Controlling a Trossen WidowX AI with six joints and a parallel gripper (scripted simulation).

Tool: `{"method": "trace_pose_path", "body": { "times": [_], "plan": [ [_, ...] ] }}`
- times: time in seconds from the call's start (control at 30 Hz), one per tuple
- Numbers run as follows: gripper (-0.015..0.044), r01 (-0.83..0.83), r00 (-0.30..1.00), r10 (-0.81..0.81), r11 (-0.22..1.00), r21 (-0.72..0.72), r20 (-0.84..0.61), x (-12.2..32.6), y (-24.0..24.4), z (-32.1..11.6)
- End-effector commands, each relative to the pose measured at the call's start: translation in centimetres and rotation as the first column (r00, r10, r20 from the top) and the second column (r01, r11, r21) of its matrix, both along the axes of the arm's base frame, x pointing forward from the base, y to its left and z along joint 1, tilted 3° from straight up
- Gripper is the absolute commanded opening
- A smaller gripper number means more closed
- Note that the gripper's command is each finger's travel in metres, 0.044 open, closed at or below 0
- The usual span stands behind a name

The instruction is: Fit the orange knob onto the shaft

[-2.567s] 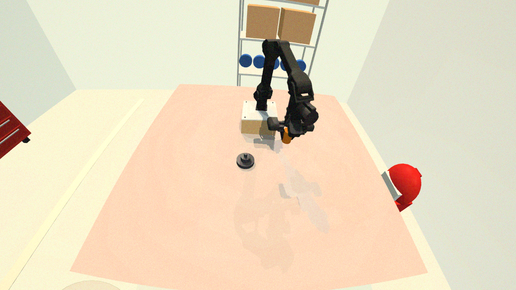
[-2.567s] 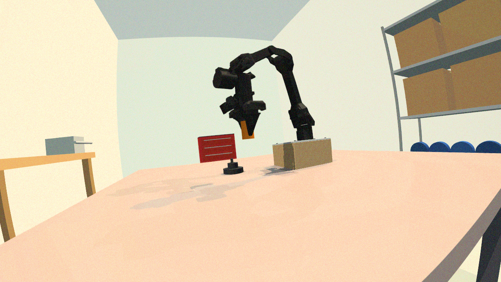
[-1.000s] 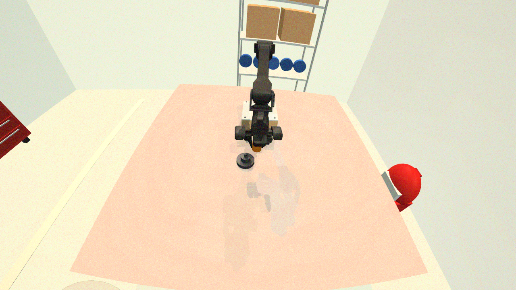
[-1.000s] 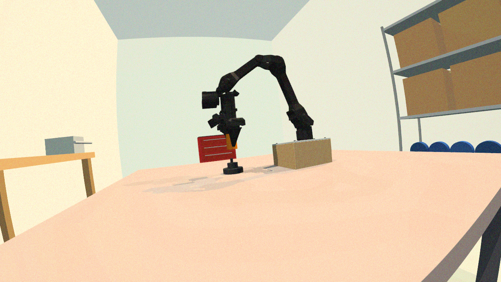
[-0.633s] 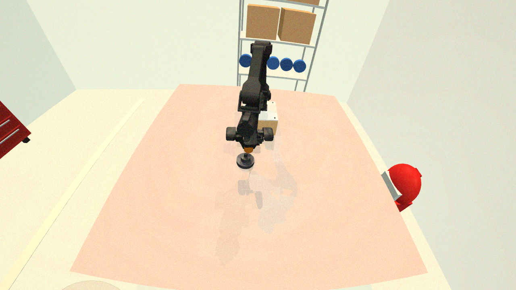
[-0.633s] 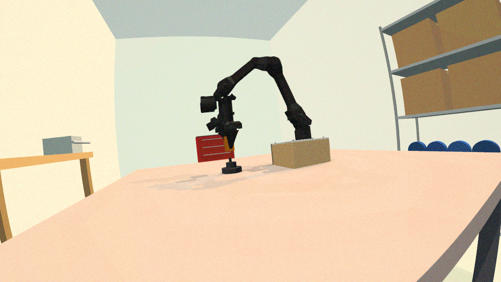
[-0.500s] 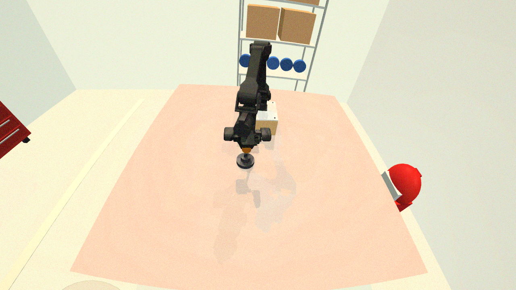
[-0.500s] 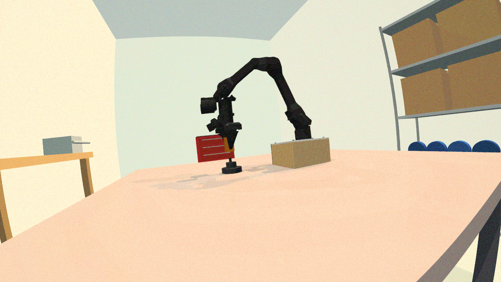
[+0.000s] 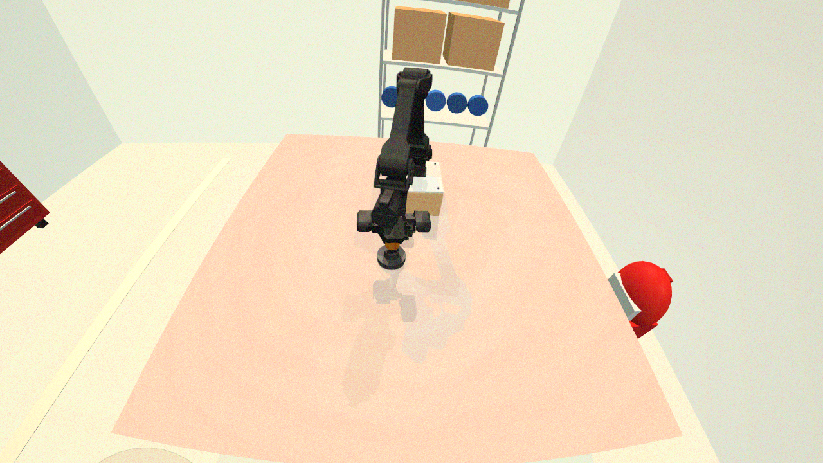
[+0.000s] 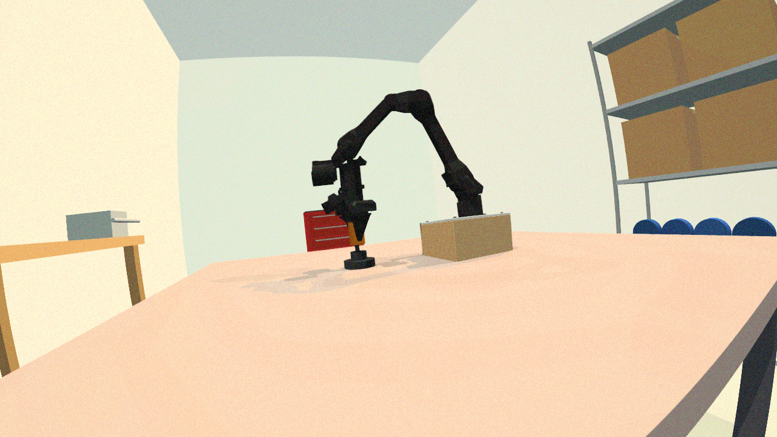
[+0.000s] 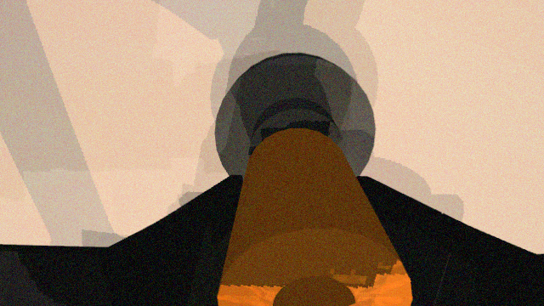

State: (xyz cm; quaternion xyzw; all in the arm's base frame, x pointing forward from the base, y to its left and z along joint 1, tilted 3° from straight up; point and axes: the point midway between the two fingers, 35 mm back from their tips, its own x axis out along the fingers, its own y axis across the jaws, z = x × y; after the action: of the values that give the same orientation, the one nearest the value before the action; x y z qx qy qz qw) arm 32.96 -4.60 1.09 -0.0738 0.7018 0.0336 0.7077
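My gripper is shut on the orange knob and holds it roughly upright over the round pedestal. In the exterior view a short length of the dark shaft shows between the knob's lower end and the pedestal's raised centre, so the knob is not down on the pedestal. Whether the shaft's tip is inside the hole or just under it cannot be told. The wrist view hides the shaft behind the knob. The flat sides are not visible.
The arm's box-shaped base stands behind the pedestal in the top view. A red drawer cabinet, a shelf rack and a red round object are beyond the pink table top.
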Motion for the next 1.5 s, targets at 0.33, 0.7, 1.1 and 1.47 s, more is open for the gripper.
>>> {"method": "trace_pose_path", "body": {
  "times": [0.33,0.7,1.1,1.47],
  "plan": [
    [0.0000,-0.001,1.000,0.001,1.000,-0.005,0.005,0.37,-0.21,0.16],
    [0.0000,-0.001,1.000,0.001,1.000,-0.005,0.005,0.26,-0.17,-0.15],
    [0.0000,-0.087,0.996,0.087,0.996,-0.006,-0.001,0.03,-0.13,0.38],
    [0.0000,-0.208,0.978,0.208,0.978,-0.007,-0.009,-0.24,-0.16,-0.04]
  ]
}}
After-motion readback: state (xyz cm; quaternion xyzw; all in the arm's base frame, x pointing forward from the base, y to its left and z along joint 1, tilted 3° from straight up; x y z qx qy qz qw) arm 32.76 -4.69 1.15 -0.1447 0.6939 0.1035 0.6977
